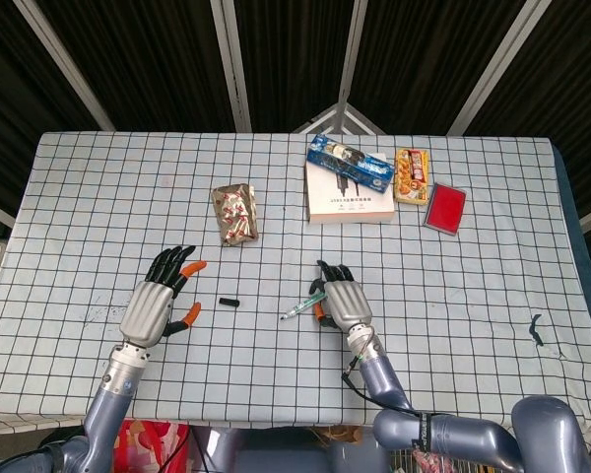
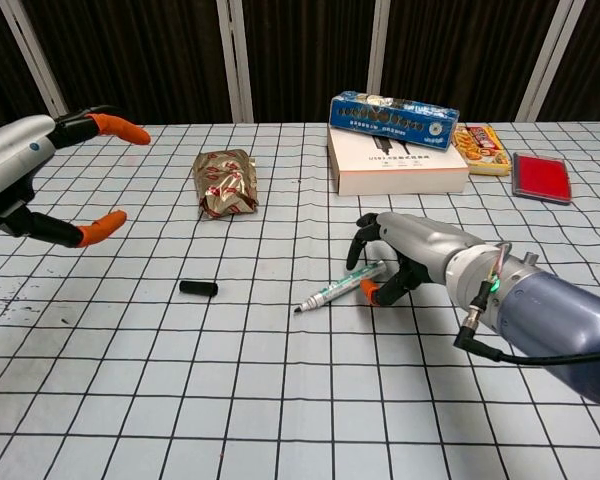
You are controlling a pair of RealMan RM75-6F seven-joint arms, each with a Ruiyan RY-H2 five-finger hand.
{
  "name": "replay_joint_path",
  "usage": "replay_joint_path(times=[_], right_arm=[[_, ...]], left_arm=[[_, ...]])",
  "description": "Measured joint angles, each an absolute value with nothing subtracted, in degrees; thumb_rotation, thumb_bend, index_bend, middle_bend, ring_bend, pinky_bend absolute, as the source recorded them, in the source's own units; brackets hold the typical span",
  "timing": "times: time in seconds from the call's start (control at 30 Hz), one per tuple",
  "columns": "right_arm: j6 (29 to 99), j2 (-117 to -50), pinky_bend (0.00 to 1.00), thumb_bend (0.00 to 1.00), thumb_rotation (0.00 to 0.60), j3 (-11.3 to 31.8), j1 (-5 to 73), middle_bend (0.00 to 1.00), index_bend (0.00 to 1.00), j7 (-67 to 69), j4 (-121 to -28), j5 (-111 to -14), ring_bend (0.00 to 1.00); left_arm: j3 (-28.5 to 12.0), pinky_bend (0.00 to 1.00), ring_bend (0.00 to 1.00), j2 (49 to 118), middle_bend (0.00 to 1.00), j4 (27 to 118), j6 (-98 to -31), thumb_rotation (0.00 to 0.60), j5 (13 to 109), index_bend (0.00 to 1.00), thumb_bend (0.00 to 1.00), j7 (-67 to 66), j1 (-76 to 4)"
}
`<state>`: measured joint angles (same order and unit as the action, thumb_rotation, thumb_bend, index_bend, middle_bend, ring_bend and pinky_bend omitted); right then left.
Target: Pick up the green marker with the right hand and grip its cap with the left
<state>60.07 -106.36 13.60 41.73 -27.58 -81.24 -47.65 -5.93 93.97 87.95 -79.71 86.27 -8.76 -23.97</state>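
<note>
The right hand (image 2: 398,262) pinches the green marker (image 2: 342,288), tip angled toward seven o'clock. Its black cap (image 2: 198,289) lies loose at nine o'clock. The left hand (image 2: 50,180) hovers open; next it should descend onto the cap.

The green marker (image 2: 342,287) is seen uncapped, lying flat on the checked tablecloth, its dark tip angled away from the white box (image 2: 400,168). Its black cap (image 2: 198,289) is laid flat on the cloth, well apart from the marker, nearer than the foil packet (image 2: 225,182).
</note>
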Motion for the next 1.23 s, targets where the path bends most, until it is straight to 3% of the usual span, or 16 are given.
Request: replay_joint_path(times=[0.17, 0.4, 0.63, 0.87, 1.23], right_arm=[[61.2, -106.0, 0.04, 0.39, 0.6, 14.0, 42.2, 0.05, 0.15, -30.6, -82.7, -45.9, 0.09], [63.2, -104.1, 0.04, 0.39, 0.6, 14.9, 41.7, 0.05, 0.14, -30.7, -86.9, -46.4, 0.09], [69.7, -94.8, 0.04, 0.39, 0.6, 14.9, 37.6, 0.05, 0.15, -29.9, -98.0, -50.8, 0.1], [79.1, -83.2, 0.04, 0.39, 0.6, 8.5, 29.4, 0.05, 0.18, -29.3, -101.5, -61.1, 0.1], [88.2, -71.3, 0.04, 0.39, 0.6, 2.1, 17.9, 0.05, 0.18, -20.6, -94.5, -70.5, 0.1]], left_arm=[[-6.1, 0.0, 0.0, 93.1, 0.04, 89.1, -80.2, 0.6, 86.5, 0.21, 0.5, -9.4, -23.7], [-6.8, 0.0, 0.0, 90.6, 0.04, 91.3, -82.6, 0.6, 87.4, 0.21, 0.5, -9.3, -22.8], [-7.2, 0.0, 0.0, 84.5, 0.05, 94.2, -86.2, 0.6, 87.7, 0.21, 0.5, -10.2, -20.1], [-5.4, 0.0, 0.0, 78.0, 0.11, 94.2, -87.6, 0.6, 85.0, 0.22, 0.5, -10.8, -15.3], [-3.8, 0.0, 0.0, 75.4, 0.12, 89.1, -88.3, 0.6, 82.0, 0.22, 0.5, -5.7, -10.9]])
